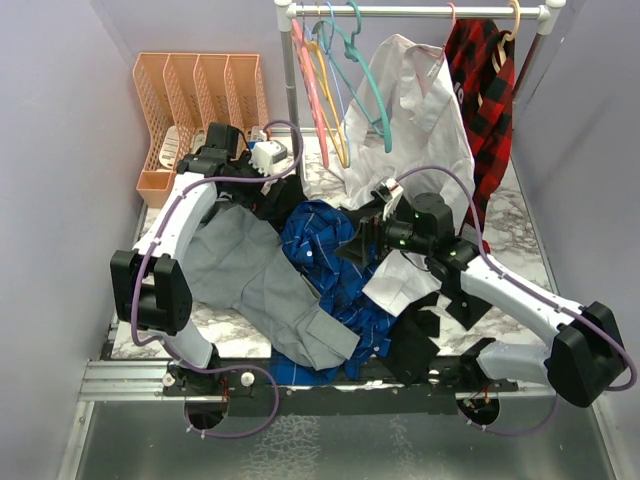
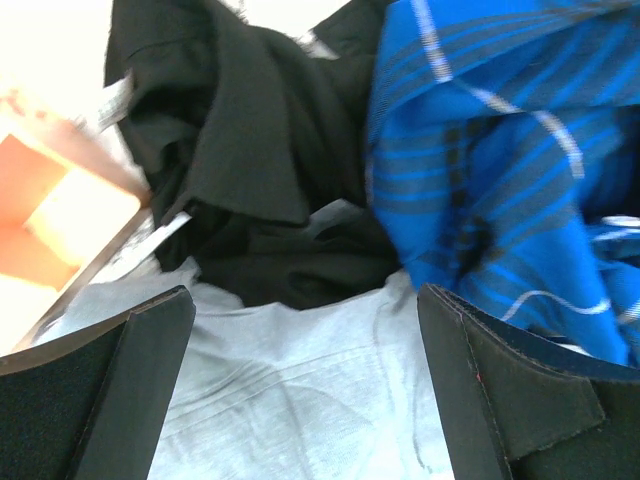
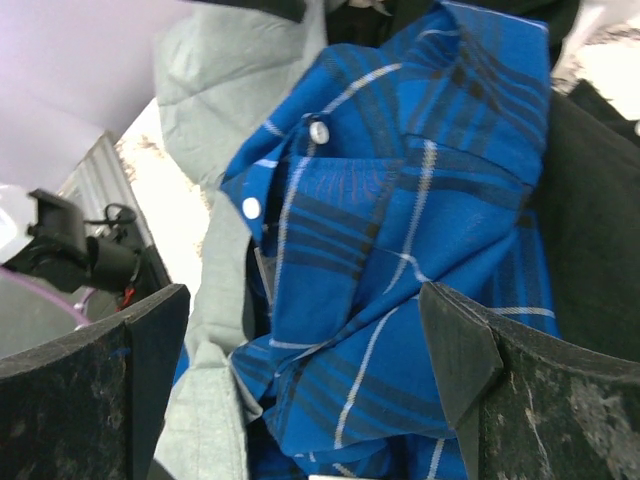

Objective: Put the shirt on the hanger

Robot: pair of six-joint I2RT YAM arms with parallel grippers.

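The royal-blue plaid shirt (image 1: 318, 258) lies crumpled in the middle of the table, partly under a grey shirt. In the right wrist view its button placket and collar (image 3: 400, 230) fill the space below my right gripper (image 3: 305, 335), which is open and empty just above the cloth. In the top view the right gripper (image 1: 352, 246) sits at the shirt's right edge. The left gripper (image 1: 268, 200) is open and empty over the grey shirt (image 2: 300, 380), with the blue shirt (image 2: 500, 170) to its right. The teal-green hanger (image 1: 362, 75) hangs bare on the rack.
A grey shirt (image 1: 250, 270) and black garments (image 2: 240, 130) lie around the blue one. On the rack (image 1: 420, 11) hang pink and yellow hangers (image 1: 318, 90), a white shirt (image 1: 415, 110) and a red-and-black plaid shirt (image 1: 490, 80). An orange file rack (image 1: 195, 95) stands at the back left.
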